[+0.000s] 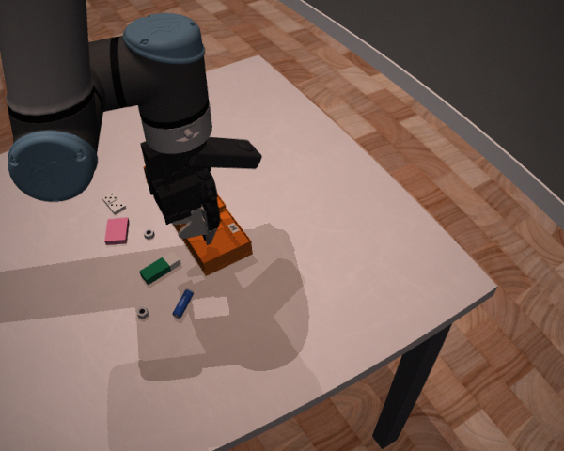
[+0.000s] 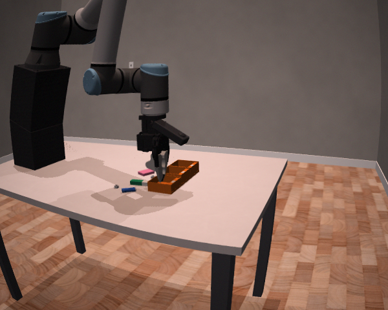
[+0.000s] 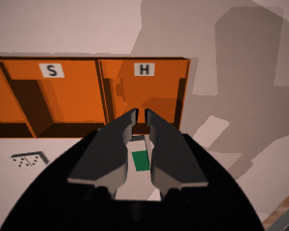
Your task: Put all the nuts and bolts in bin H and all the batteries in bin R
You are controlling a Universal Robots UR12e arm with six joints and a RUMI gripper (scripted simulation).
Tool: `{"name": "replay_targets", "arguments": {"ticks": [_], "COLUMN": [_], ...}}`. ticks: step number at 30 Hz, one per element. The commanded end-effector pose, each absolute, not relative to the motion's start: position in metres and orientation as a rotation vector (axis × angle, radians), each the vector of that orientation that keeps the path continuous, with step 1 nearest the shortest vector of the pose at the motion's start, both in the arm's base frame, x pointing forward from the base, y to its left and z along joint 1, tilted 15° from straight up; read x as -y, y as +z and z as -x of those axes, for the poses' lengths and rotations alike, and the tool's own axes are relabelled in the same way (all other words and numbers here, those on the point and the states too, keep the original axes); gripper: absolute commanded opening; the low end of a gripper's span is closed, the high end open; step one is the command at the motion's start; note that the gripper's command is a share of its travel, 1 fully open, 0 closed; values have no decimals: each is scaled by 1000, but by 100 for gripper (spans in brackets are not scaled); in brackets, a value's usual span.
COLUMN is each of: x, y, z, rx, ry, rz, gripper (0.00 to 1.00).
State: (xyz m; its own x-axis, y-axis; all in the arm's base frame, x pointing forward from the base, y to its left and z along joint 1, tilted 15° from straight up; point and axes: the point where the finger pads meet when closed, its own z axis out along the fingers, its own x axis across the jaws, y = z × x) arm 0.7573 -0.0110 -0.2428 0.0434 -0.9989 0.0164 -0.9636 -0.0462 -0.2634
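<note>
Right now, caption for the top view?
Tool at bin H; two nuts and a battery on the table.

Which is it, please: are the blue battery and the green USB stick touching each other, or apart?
Apart: the top view shows bare tabletop between the blue battery and the green USB stick.

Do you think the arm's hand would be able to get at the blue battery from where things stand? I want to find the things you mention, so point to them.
Probably yes: the blue battery (image 1: 182,303) (image 2: 128,189) lies uncovered, though the hand (image 1: 208,239) (image 2: 161,180) (image 3: 142,110) should first rise over the orange bin's wall.
</note>
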Motion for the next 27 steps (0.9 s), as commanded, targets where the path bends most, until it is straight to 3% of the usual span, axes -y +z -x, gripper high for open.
{"name": "replay_targets", "arguments": {"ticks": [1, 27], "x": [11, 11], "y": [-241, -213], "z": [-757, -750], "rx": [-2035, -2035], "ry": [-292, -292], "rz": [2130, 2130], "gripper": [4, 4]}}
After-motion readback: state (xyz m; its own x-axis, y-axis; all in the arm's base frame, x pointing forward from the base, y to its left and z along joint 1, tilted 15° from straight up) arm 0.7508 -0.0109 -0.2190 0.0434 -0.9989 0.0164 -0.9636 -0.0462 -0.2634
